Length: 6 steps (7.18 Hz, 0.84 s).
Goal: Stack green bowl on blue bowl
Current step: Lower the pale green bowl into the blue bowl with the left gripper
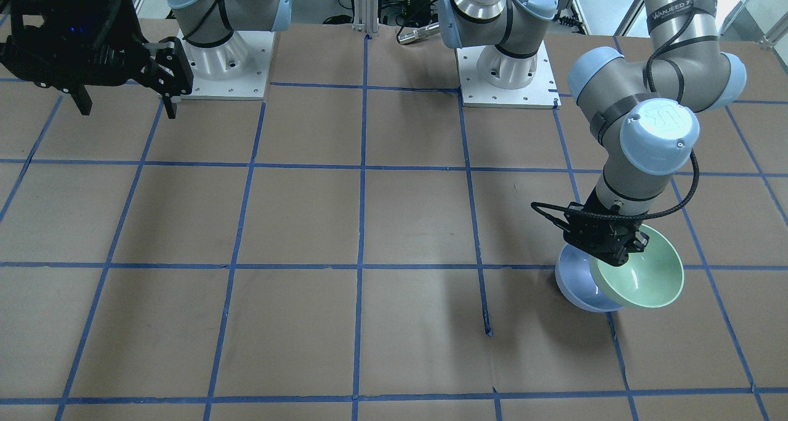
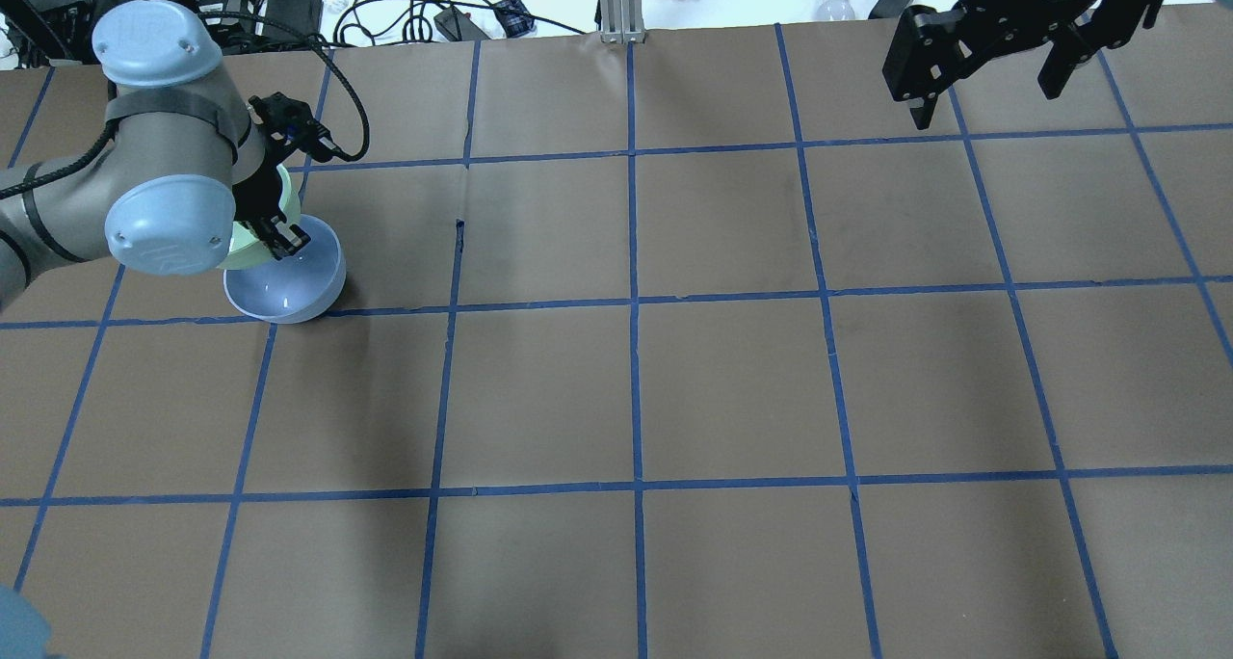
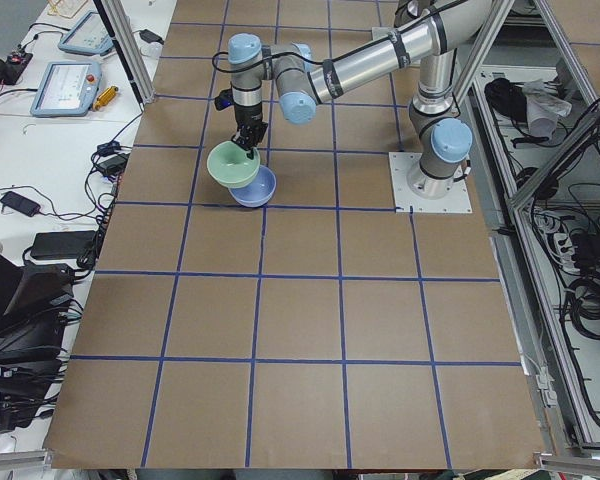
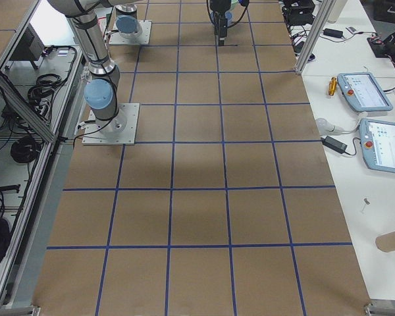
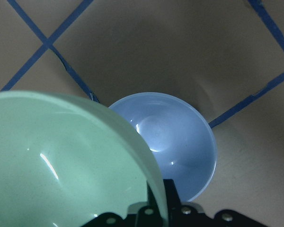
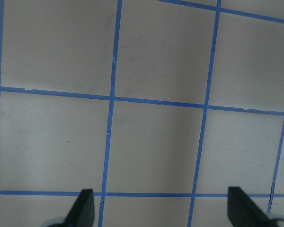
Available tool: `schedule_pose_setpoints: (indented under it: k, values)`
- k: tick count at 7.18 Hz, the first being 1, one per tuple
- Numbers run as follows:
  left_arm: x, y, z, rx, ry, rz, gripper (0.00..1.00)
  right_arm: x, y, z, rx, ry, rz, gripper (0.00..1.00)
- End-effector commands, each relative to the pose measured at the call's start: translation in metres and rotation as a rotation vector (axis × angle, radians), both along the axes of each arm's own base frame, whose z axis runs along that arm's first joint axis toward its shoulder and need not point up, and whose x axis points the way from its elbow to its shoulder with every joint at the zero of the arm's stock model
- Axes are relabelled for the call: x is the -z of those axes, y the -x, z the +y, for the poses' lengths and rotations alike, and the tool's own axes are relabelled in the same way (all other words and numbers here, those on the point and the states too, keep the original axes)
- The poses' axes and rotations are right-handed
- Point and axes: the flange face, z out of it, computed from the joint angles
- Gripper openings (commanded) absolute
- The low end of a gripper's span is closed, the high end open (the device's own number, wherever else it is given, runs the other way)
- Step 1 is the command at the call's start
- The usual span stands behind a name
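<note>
A: The jaws?
B: On the left gripper (image 1: 617, 253) they are clamped on the rim of the glossy, deep, round mint-green bowl (image 1: 649, 279). On the right gripper (image 6: 163, 210) they stand wide apart.
A: Anything hidden?
B: The tilted green bowl covers part of the glossy periwinkle-blue bowl (image 1: 574, 282), which rests on the brown paper table (image 1: 394, 224). I cannot tell whether they touch. From overhead, the left arm (image 2: 144, 206) hides most of the green one.
A: Count?
B: Two bowls, two grippers

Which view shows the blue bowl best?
Left wrist view: the blue bowl is large, with its inside and most of its rim in view; the green bowl covers only one edge. Overhead shows it small, partly under the left end effector. Front-facing and exterior left show it partly hidden by the green bowl.
</note>
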Motion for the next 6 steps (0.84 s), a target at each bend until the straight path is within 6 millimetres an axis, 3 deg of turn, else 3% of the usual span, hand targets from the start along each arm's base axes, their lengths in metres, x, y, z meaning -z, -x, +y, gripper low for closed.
schedule_pose_setpoints:
  k: [1, 5, 6]
  values:
    - [0.016, 0.002, 0.001, -0.001, -0.024, 0.012, 0.0, 0.0, 0.0, 0.0, 0.0, 0.0, 0.0, 1.0]
    - [0.031, 0.004, 0.01, -0.004, -0.053, 0.021, 0.0, 0.0, 0.0, 0.0, 0.0, 0.0, 0.0, 1.0]
    - [0.032, 0.003, 0.008, -0.004, -0.055, 0.016, 0.14, 0.0, 0.0, 0.0, 0.0, 0.0, 0.0, 1.0]
